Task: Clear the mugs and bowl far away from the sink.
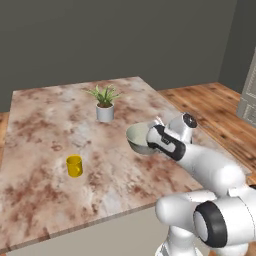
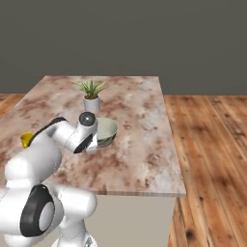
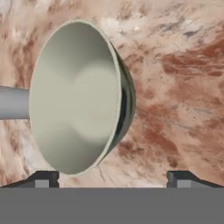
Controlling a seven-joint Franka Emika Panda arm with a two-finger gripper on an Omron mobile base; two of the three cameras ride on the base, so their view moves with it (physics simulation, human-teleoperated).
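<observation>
Bowl [image 3: 76,96] on counter [image 1: 45,125] | jaws [image 3: 113,178] wide open, empty | no writing seen

arm: white Franka arm with dark joints [image 1: 200,165] reaches forward and low, forearm near level | wrist: bent down at the far end | gripper: two-finger gripper [image 3: 113,177] spread wide, dark fingertips [image 3: 43,178] far apart, nothing clamped between them

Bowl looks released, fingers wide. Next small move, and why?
Probably lift straight up off the pale grey-green bowl. The gripper stands open with fingertips spread beside the rim, and the bowl sits on the marble counter. The yellow mug waits.
</observation>
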